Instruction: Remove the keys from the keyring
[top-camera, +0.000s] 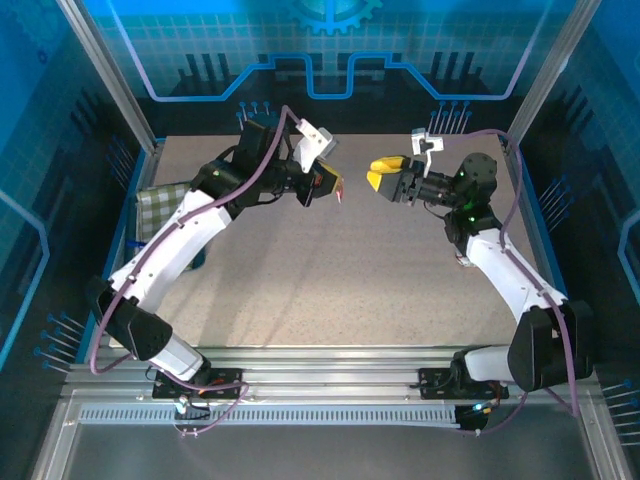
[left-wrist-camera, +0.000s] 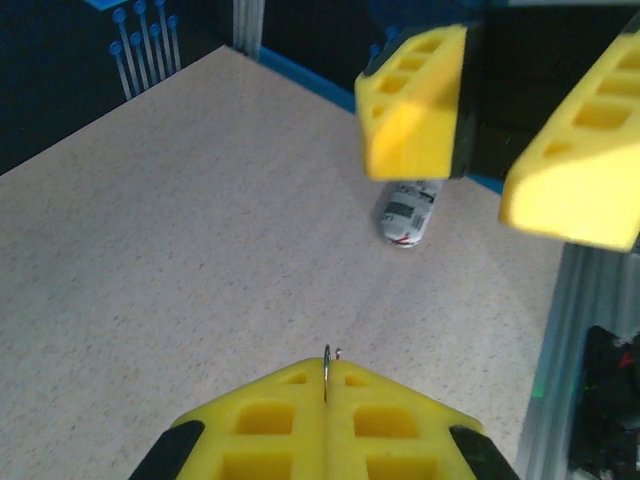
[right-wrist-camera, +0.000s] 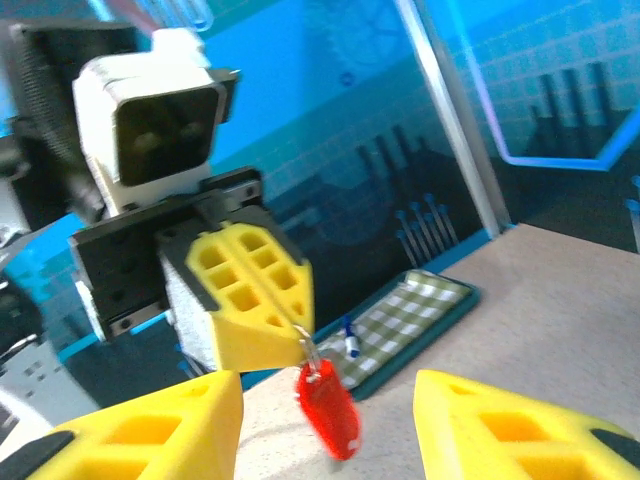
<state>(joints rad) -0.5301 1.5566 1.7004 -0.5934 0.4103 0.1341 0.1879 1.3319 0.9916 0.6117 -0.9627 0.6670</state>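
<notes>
Looking down from the top view, the left claw is squeezed shut, and a small flat red plastic tag hangs from it. The right claw points at the left claw from just beside it. Its two yellow fingers are apart and hold nothing. Both claws are up above the speckled beige surface.

From the left wrist view, a thin round silver metal keyring sticks up out of the left claw's pressed-together fingers. The right claw is ahead and to the right of the left claw, with a wide gap between its fingers.

From the right wrist view, the red tag hangs straight down under the left claw, with its long side up and down. It lines up with the gap between the right claw's fingers. The tiny grey metal key is too small for me to pick out. If it is there, it is on the keyring at the left claw. I think the right claw is nearer the hanging part and should come in for it.
</notes>
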